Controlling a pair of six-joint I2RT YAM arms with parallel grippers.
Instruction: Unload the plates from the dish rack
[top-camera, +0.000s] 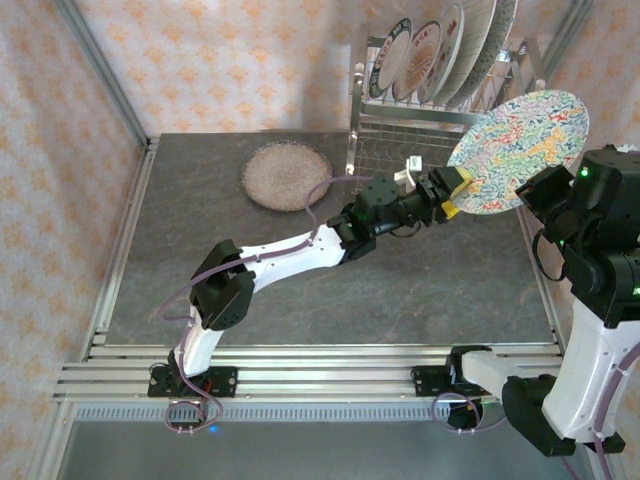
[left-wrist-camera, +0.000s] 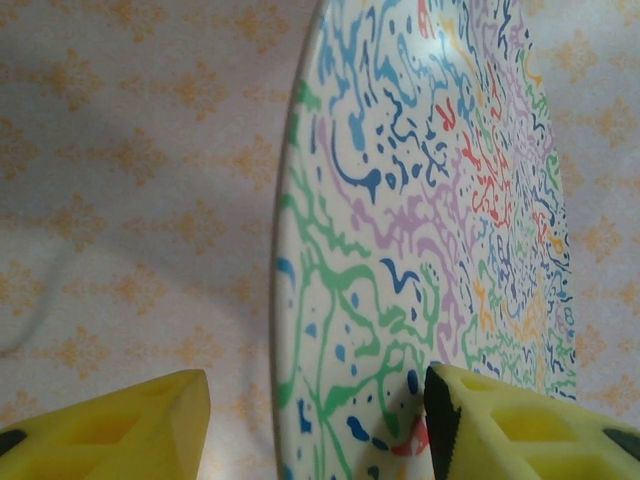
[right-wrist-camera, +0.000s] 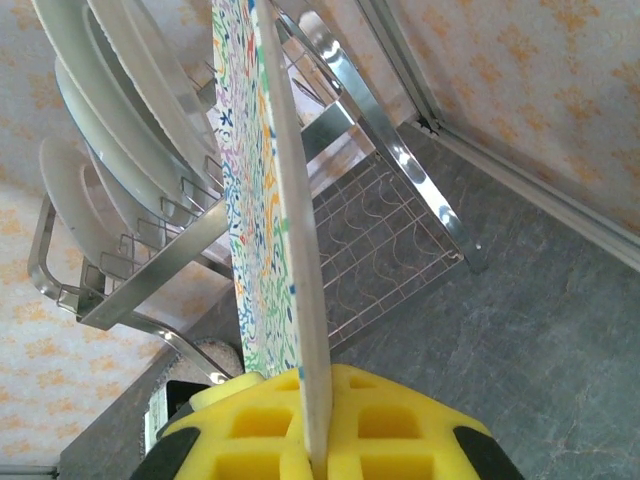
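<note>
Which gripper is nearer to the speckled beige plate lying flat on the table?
Left. The left gripper is to the right of the beige plate, at the colourful plate's edge. The right gripper is farther right, shut on the colourful plate.

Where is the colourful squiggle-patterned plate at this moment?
Top view, right side: the colourful plate hangs in the air before the dish rack, its edge clamped in the right hand, the left hand astride its lower-left rim.

Five plates (top-camera: 425, 60) standing in one dish rack (top-camera: 400, 140), one squiggle-patterned plate (top-camera: 520, 150) aloft, one speckled plate (top-camera: 286, 175) flat on worktop (top-camera: 350, 280).
</note>
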